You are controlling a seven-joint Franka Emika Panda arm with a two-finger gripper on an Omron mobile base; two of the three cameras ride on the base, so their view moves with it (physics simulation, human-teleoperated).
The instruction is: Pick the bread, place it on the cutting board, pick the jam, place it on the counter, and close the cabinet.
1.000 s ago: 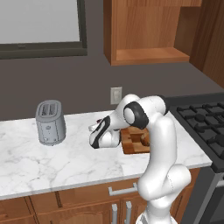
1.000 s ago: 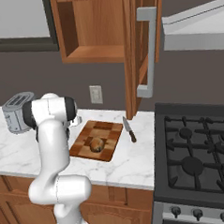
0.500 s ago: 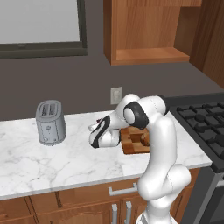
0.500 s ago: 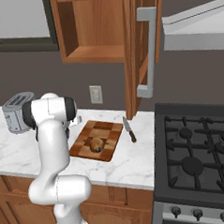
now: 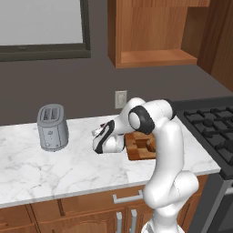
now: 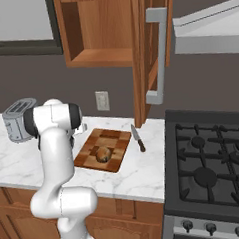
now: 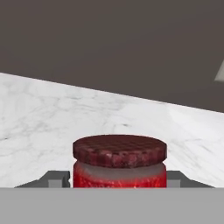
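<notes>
The pincer (image 7: 119, 183) has begun to spread its fingers (image 7: 54, 178) away from the jam (image 7: 119, 161), which stands upright on the table (image 7: 65, 118); nothing else has shifted.

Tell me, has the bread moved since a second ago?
No. The bread lies at the same spot on the cutting board, with the knife to its right.

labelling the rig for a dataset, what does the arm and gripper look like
The arm is glossy white with rounded links and dark joint caps. Its hand is white with black patches. The gripper has two small grey finger tips. No cables or markings show.
</notes>
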